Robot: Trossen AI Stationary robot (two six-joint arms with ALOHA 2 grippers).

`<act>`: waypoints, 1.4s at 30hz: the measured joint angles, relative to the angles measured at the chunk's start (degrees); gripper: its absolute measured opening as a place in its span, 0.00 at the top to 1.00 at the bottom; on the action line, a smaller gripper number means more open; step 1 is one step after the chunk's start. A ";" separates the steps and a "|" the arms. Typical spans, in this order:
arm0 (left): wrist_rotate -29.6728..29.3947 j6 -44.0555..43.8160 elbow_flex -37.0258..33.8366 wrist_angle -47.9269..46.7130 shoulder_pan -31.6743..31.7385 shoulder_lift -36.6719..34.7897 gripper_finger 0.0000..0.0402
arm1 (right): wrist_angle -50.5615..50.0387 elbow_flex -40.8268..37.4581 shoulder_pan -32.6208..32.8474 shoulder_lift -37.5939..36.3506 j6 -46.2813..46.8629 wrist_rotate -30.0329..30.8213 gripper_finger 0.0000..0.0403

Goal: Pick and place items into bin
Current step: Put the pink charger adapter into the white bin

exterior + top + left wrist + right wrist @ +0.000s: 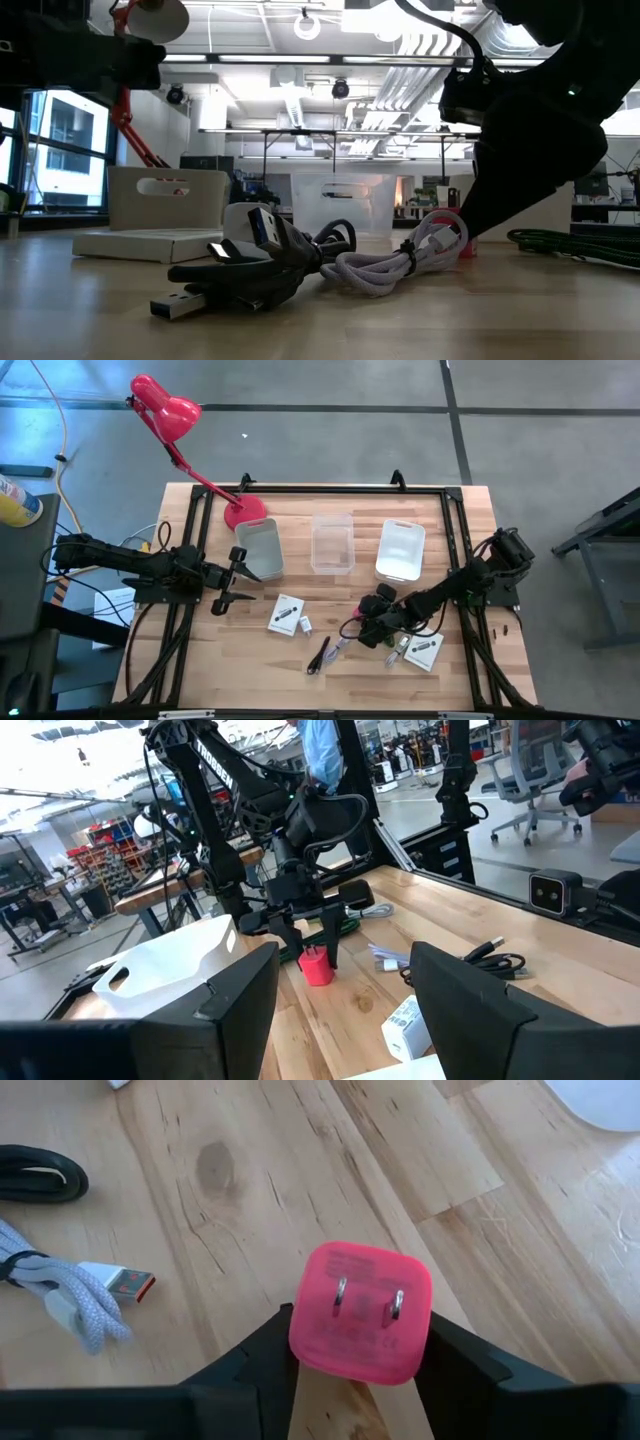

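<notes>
From above, the pale wooden slat table point(250, 660) stands on a grey concrete floor crossed by dark lines. The right gripper point(372, 622) sits low over the front half of the tabletop. Its fingers are clamped on a small pink plug cube point(365, 607), barely visible here. Just beside it lies a white printed card point(424, 651); a second white card point(287, 614) lies farther off toward the left gripper point(232, 580), which hangs open near the table's left edge. Between the grippers lie a black cable point(320, 656) and a small white block point(305, 626). Behind the grippers stand three bins in a row: a grey one point(260, 548), a clear one point(332, 543) and a white one point(401, 550). A red desk lamp point(165, 412) leans over the back left corner.

At table height, the black cable point(250, 280) and a coiled pale braided cable point(390, 262) lie tangled just beside the right arm. The room behind has bright ceiling strip lights and windows.

The left wrist camera looks past its own spread fingers point(240, 990) to the right gripper point(310, 945) holding the pink cube point(315, 966) upright on the wood. Beyond are workshop benches, shelving and a person's blue sleeve point(322, 750).

The right wrist camera shows the pink cube point(361, 1312), two metal prongs facing the lens, squeezed between dark fingers point(250, 1365) above bare grained planks. The braided cable's plug end point(118, 1282) lies nearby.
</notes>
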 joint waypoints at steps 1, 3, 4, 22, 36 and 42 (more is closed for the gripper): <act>0.00 0.00 0.00 0.00 0.00 0.00 0.46 | 0.01 -0.01 0.00 0.00 0.00 0.00 0.59; 0.00 0.00 0.00 0.00 0.00 0.00 0.46 | 0.06 0.00 0.00 0.00 0.00 0.00 0.57; 0.00 0.00 0.00 0.00 0.00 0.00 0.46 | 0.14 0.00 0.00 0.00 0.00 0.00 0.56; 0.00 0.00 0.00 0.00 -0.01 -0.01 0.46 | 0.46 -0.01 0.00 -2.63 -1.71 -0.13 0.55; 0.02 -0.02 0.00 0.00 0.00 0.00 0.46 | -0.23 0.00 -0.02 -17.28 -10.04 2.84 0.57; 0.02 -0.02 0.00 0.00 -0.02 -0.02 0.46 | -6.71 0.00 -0.02 -27.20 -12.87 6.79 0.58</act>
